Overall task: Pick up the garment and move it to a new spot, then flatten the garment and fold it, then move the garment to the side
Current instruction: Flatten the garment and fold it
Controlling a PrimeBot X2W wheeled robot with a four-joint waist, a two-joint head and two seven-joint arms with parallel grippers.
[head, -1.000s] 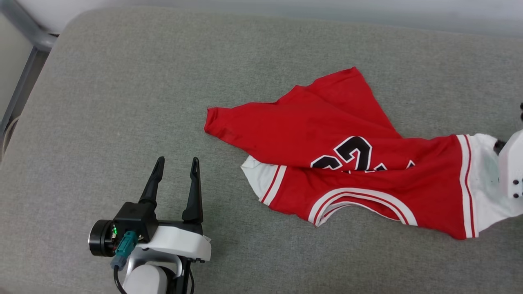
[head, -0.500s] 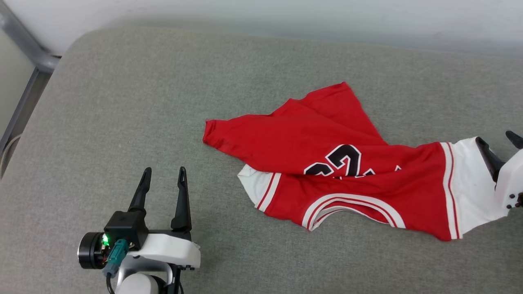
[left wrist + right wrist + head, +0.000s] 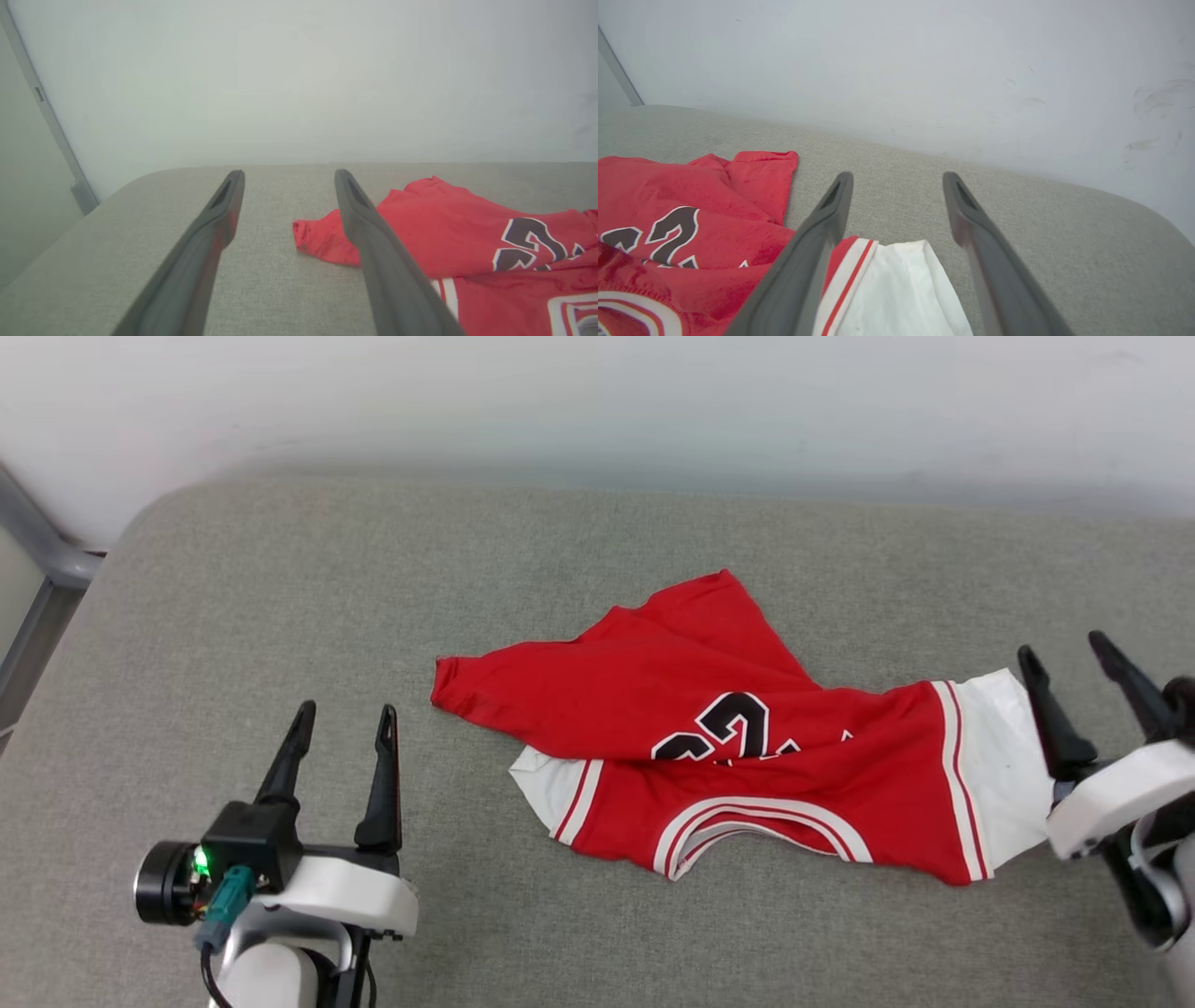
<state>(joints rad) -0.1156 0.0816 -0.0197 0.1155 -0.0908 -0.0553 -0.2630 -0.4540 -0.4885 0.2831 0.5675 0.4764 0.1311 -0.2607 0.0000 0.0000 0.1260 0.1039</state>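
Left hand (image 3: 345, 714) and right hand (image 3: 1061, 645) hover open and empty, flanking the rumpled garment (image 3: 738, 756); flattening seems next, needing corner grips.

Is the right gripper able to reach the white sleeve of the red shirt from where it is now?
Probably yes. The right gripper is open and sits right beside the white sleeve of the garment, with nothing between them on the grey cushion.
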